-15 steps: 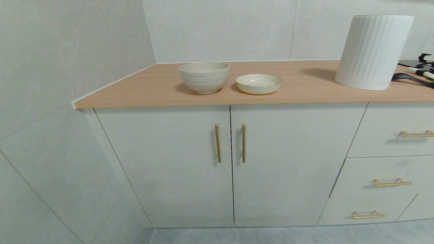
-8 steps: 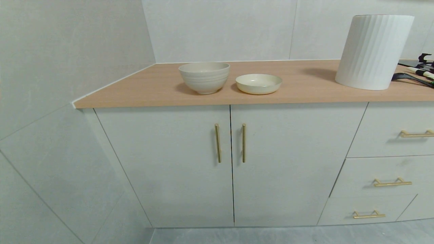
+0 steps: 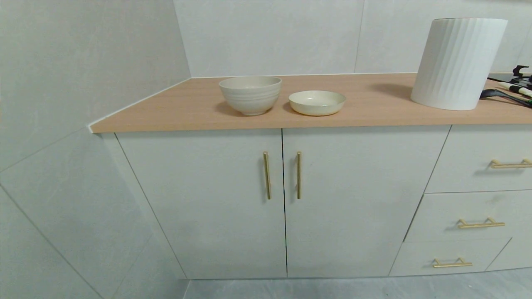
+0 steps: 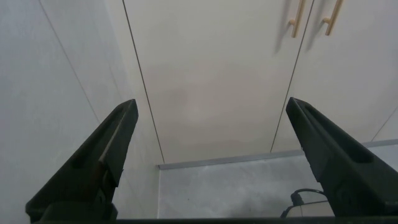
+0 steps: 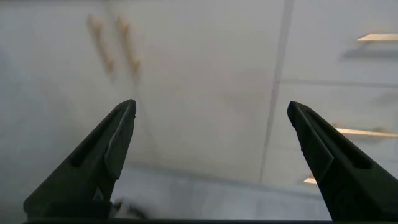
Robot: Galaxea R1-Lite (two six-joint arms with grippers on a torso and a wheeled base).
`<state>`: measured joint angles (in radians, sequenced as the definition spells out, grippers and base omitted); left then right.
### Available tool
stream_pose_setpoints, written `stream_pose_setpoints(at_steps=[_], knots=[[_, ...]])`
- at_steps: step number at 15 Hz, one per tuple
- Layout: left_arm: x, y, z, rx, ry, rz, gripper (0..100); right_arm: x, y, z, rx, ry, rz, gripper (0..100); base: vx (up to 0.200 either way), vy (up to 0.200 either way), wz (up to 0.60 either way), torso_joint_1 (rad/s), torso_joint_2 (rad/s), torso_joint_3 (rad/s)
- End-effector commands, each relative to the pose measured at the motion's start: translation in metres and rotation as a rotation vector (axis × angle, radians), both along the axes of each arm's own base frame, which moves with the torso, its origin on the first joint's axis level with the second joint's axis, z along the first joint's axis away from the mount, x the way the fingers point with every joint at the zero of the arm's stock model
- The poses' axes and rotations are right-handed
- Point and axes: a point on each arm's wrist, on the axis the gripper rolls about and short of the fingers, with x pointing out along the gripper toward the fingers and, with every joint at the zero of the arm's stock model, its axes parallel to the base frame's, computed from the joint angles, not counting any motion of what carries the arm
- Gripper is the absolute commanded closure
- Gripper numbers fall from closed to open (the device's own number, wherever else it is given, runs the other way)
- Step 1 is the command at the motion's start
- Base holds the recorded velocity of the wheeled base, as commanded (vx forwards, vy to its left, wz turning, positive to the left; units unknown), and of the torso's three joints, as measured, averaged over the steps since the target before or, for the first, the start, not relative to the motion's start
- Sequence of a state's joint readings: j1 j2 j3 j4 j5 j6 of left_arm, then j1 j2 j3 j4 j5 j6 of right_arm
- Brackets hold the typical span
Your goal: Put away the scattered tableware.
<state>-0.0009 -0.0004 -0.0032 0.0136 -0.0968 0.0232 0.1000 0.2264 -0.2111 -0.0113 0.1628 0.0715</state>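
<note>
Comparing the head view with those taken just before, nothing is found to have shifted: the bowl [image 3: 250, 94] and the shallow dish [image 3: 317, 102] are seen in the same spots, side by side and just apart, near the front edge of the wooden surface [image 3: 374, 114]. From this it is judged that the putting away has not yet begun (both pieces remain to be lifted). Farther along the surface to the right, well apart from the dish, a tall white ribbed vessel [image 3: 457, 62] is placed, with dark utensils [image 3: 507, 94] laid beyond it. Beneath the surface the two cupboard doors [image 3: 208, 199] are shut, their brass handles [image 3: 267, 175] set close together at the middle seam, and a stack of drawers [image 3: 478, 160] is found to the right. Pale tiled walls close the corner at the left.

In the left wrist view the left claw [image 4: 210, 106] is held wide open with nothing between its fingers, pointed low at a shut door, with the grey floor [image 4: 236, 186] below.

In the right wrist view the right claw [image 5: 210, 104] is likewise spread wide and empty, faced toward the cabinet front, where the door handles and the drawer pulls [image 5: 376, 38] are made out.
</note>
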Motion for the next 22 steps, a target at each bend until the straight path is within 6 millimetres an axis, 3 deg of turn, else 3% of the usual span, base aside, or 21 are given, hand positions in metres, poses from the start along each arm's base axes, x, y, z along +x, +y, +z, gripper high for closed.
stream_pose_setpoints(at_steps=[1, 4, 6, 8, 11, 17, 18, 19, 20, 22], knots=[[0.0, 0.0, 0.0, 0.0, 0.001, 0.001, 0, 0.045, 0.008, 0.001, -0.048, 0.305, 0.108, 0, 0.0, 0.0, 0.0, 0.0, 0.0, 0.0], [0.0, 0.0, 0.0, 0.0, 0.001, 0.001, 0, 0.074, 0.013, 0.007, -0.109, 0.424, 0.132, 0, 0.0, 0.0, 0.0, 0.0, 0.0, 0.0], [0.0, 0.0, 0.0, -0.002, 0.001, 0.0, 0, 0.129, 0.027, 0.033, -0.094, 0.48, 0.167, 0, 0.0, 0.0, 0.0, 0.0, 0.0, 0.0], [0.0, 0.0, 0.0, -0.002, 0.001, 0.0, 0, 0.164, 0.036, 0.036, -0.094, 0.489, 0.182, 0, 0.0, 0.0, 0.0, 0.0, 0.0, 0.0], [0.0, 0.0, 0.0, -0.003, 0.001, 0.003, 0, 0.221, 0.083, 0.028, -0.109, 0.409, 0.331, 0, 0.0, 0.0, 0.0, 0.0, 0.0, 0.0], [0.0, 0.0, 0.0, -0.003, 0.001, 0.003, 0, 0.273, 0.176, 0.004, -0.058, 0.334, 0.531, 0, 0.0, 0.0, 0.0, 0.0, 0.0, 0.0], [0.0, 0.0, 0.0, -0.003, 0.001, 0.0, 0, 0.275, 0.179, 0.003, -0.056, 0.332, 0.534, 0, 0.0, 0.0, 0.0, 0.0, 0.0, 0.0], [0.0, 0.0, 0.0, -0.003, 0.001, 0.003, 0, 0.294, 0.2, -0.001, -0.026, 0.299, 0.553, 0, 0.0, 0.0, 0.0, 0.0, 0.0, 0.0], [0.0, 0.0, 0.0, -0.002, 0.001, 0.0, 0, 0.302, 0.209, 0.002, 0.023, 0.296, 0.559, 0, 0.0, 0.0, 0.0, 0.0, 0.0, 0.0], [0.0, 0.0, 0.0, -0.003, 0.001, 0.001, 0, 0.304, 0.223, 0.008, 0.148, 0.338, 0.571, 0, 0.0, 0.0, 0.0, 0.0, 0.0, 0.0]])
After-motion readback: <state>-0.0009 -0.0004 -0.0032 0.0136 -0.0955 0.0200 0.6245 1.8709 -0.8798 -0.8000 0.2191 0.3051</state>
